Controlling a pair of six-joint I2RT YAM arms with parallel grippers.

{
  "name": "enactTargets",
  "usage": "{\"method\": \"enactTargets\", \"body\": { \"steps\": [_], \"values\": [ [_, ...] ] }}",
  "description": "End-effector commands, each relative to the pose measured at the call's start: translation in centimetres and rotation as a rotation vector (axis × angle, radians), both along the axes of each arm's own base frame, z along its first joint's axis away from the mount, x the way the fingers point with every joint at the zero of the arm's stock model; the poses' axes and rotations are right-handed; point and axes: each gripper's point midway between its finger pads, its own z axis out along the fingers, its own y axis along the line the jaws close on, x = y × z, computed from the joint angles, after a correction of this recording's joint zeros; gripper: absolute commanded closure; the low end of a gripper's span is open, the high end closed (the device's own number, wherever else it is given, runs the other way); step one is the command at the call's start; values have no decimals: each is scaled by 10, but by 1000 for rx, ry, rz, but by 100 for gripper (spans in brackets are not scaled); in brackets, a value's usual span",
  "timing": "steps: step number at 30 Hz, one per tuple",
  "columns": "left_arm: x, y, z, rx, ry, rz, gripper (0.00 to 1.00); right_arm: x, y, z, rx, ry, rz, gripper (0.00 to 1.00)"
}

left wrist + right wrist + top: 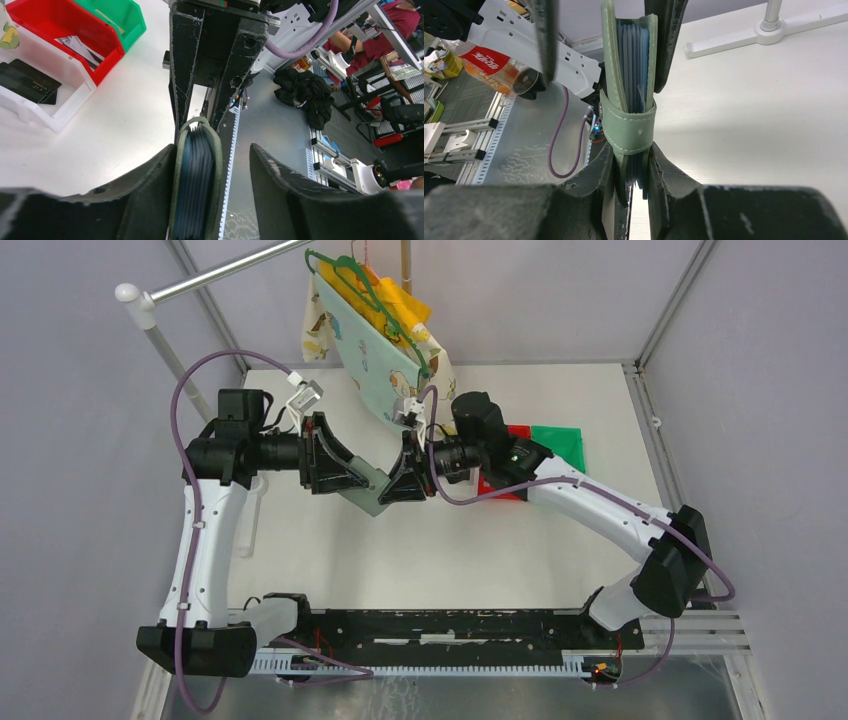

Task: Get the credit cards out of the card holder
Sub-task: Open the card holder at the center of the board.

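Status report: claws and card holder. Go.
Right claw shut on the card holder. Left claw open astride its other end, one finger touching. Snap tab wrapped round it, pockets closed off.

Bright, even overhead light; soft shadows, mild glare on the white table (330,550); wide-angle wrist-view distortion.

we are looking at a white table (420,560) that is carrying three plastic bins in a row: a green bin (131,22), a red bin (102,45) just beside it, and a white bin (67,105) on the red one's other side. a rack's white foot (734,42) is resting on it too.
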Motion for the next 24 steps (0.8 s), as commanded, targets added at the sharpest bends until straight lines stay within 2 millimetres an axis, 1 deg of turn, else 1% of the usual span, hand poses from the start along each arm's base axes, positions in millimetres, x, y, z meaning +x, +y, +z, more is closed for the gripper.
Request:
{"method": "enactTargets", "body": {
  "steps": [1, 5, 7, 10, 12, 13, 14, 19, 21, 24],
  "values": [
    [-6, -1, 17, -28, -69, -30, 44, -1, -6, 39, 78, -104, -4, 83],
    [-5, -1, 8, -26, -49, -31, 64, 2, -8, 39, 76, -111, -18, 84],
    [-5, -1, 7, -24, -35, -29, 70, 3, -9, 40, 75, -116, -23, 84],
    [-6, -1, 10, -23, -39, -26, 76, 8, -10, 38, 64, -112, -45, 82],
    [-5, -1, 12, -21, -43, -22, 75, 13, -10, 36, 54, -107, -62, 79],
    [-5, -1, 13, -21, -40, -19, 73, 14, -10, 36, 50, -107, -68, 79],
    [-5, -1, 13, -22, -36, -17, 69, 15, -10, 36, 46, -111, -74, 78],
    [-4, 1, 10, -8, -29, -1, 52, 15, -13, 34, 38, -119, -83, 81],
    [-4, 1, 10, -1, -36, 11, 50, 16, -14, 33, 33, -121, -89, 82],
    [0, 2, 12, 9, -59, 40, 53, 17, -14, 32, 30, -119, -94, 82]
  ]
}}
